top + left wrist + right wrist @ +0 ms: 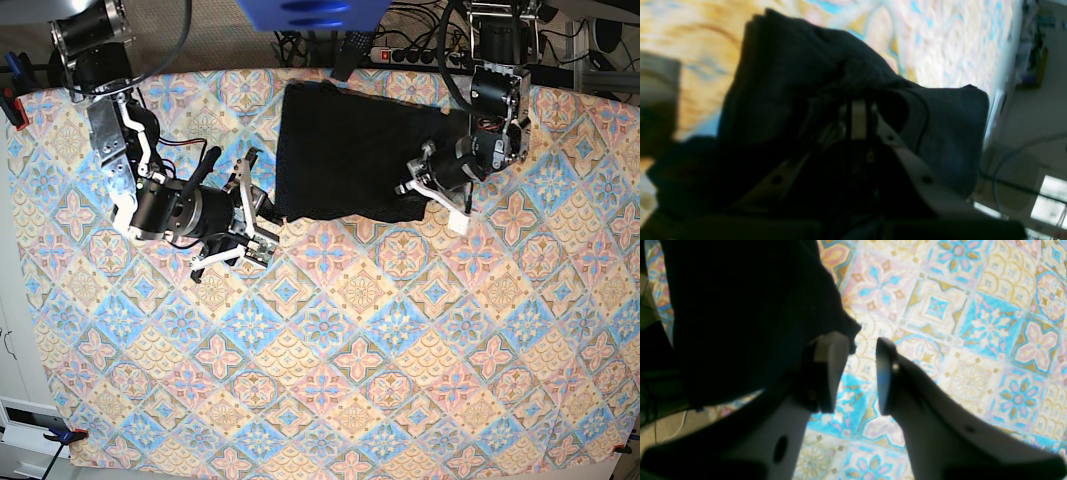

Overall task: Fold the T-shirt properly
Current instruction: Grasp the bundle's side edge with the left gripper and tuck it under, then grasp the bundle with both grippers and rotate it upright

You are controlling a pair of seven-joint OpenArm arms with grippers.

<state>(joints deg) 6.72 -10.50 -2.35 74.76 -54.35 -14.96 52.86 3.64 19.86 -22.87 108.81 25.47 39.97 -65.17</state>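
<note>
The plain black short-sleeved cotton T-shirt point(355, 155) lies as a folded dark slab at the far side of the patterned tile-print tablecloth point(330, 340), between my two hands. My left gripper point(858, 115) is buried in its corner: black cloth is bunched over and around my pale fingers point(907, 156), and the jaws look closed on at most a thin layer of it, though the fabric hides the tips, so I judge that hold by the way the cloth drapes off me. My right gripper point(855, 371) is parted, with a clear gap between the two pads and nothing but tablecloth showing through it; the shirt's near corner hangs just beside my inner finger point(826, 370), close to touching it, not held. This cloth is soft, light and limp; it will sag and slide rather than keep an edge, and layers may peel apart if I pinch only the top one. So I reckon the place to take it is that corner beside my right fingers, through all the layers. Little stands in the way: cables and a power strip point(415, 52) lie beyond the shirt, off the cloth, behind my left arm.
</note>
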